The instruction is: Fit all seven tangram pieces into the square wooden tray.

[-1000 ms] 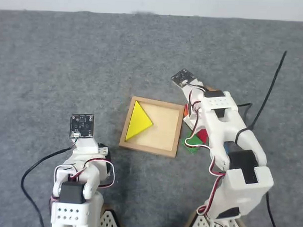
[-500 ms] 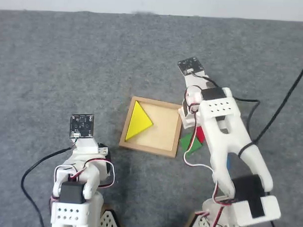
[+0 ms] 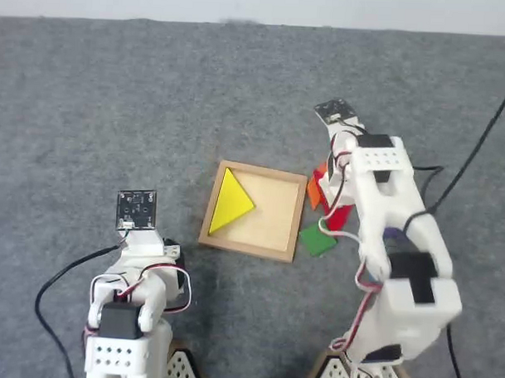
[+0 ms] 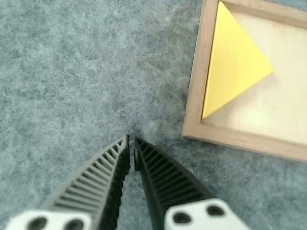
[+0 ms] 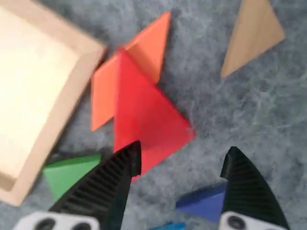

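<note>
The square wooden tray [image 3: 297,215] lies mid-table with a yellow triangle [image 3: 230,201] in its left half. Just right of it lie an orange piece [image 3: 316,188], a red triangle [image 3: 339,215] and a green piece [image 3: 318,239]. My right gripper [image 5: 184,153] hangs open above the red triangle [image 5: 144,120], which overlaps the orange piece [image 5: 146,57]. A green piece [image 5: 67,172], a blue piece [image 5: 204,203] and a plain wooden triangle [image 5: 252,33] lie around it. My left gripper [image 4: 131,141] is shut and empty over the carpet, short of the tray's rim [image 4: 194,86].
Grey carpet covers the whole table. The right arm [image 3: 381,185] stretches over the pieces beside the tray and hides part of them. The left arm [image 3: 137,272] sits folded near the front left, with open carpet around it.
The right arm swung to the right, away from the tray's edge, uncovering the orange piece. The left arm has not moved.
</note>
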